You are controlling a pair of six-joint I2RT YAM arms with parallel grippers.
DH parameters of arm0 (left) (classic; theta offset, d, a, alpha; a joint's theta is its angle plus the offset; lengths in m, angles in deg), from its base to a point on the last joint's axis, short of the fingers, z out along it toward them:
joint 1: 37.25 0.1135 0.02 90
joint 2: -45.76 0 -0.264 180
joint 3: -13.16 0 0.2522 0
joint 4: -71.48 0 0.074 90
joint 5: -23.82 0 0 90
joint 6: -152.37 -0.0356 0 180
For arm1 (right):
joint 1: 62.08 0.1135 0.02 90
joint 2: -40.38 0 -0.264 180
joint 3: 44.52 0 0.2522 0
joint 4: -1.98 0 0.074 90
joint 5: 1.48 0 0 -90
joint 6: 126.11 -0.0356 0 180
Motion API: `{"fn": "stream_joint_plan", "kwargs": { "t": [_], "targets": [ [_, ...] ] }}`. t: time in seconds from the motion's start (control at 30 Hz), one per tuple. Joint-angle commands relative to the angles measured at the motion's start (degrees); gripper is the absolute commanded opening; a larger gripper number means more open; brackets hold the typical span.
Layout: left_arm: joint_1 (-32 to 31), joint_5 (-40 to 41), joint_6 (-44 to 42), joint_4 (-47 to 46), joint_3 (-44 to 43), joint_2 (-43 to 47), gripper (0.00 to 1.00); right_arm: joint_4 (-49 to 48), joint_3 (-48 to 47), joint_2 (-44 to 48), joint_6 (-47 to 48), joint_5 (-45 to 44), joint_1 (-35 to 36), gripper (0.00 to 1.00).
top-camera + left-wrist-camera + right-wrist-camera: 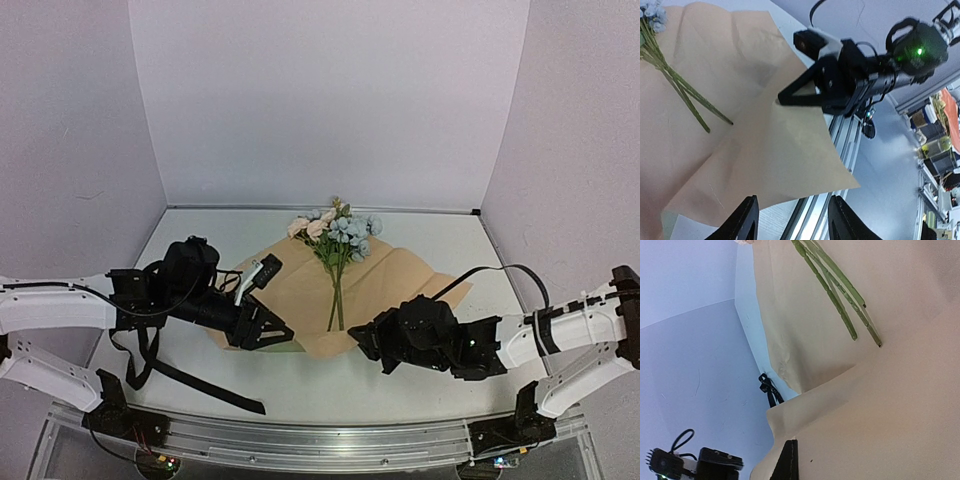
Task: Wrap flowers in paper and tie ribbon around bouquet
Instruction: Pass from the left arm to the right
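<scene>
Pale blue-and-peach artificial flowers (338, 232) are laid mid-sheet on the large creased tan paper (740, 60). Its near flap, pinched in the right claw (783, 98), is best drawn low over the stems (687, 95) — the left claw (793, 204) is spread, empty.

- The left arm (45, 305) and right arm (575, 330) wore white shells with black joints.
- The left end effector (272, 335) and right end effector (360, 340) were matte black, with triangular fingers (747, 220).
- A black cable (500, 272) looped over the right wrist, beside a green indicator light (918, 50).
</scene>
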Motion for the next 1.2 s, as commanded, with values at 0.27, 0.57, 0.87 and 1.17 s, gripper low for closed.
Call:
{"fn": "stream_joint_plan", "kwargs": {
  "t": [0.27,0.57,0.87,1.17],
  "targets": [
    [-5.49,11.29,-13.4,-2.7,2.3,0.87,0.56,-0.81,-1.83,-1.17,-1.4,-0.92,-0.18,0.0],
    [-7.4,13.25,-23.43,-1.96,-1.21,-1.97,0.53,-1.73,-1.09,-0.88,-1.7,-1.44,-0.18,0.0],
    [-7.58,19.54,-27.17,-3.97,-4.21,-7.95,0.32,-2.49,-1.19,-1.35,-1.49,-0.51,-0.18,0.0],
    [-7.53,23.18,-30.29,-8.85,-8.04,-15.73,0.01,-2.37,1.2,2.14,8.34,-1.77,-0.18,0.51]
  ]
}}
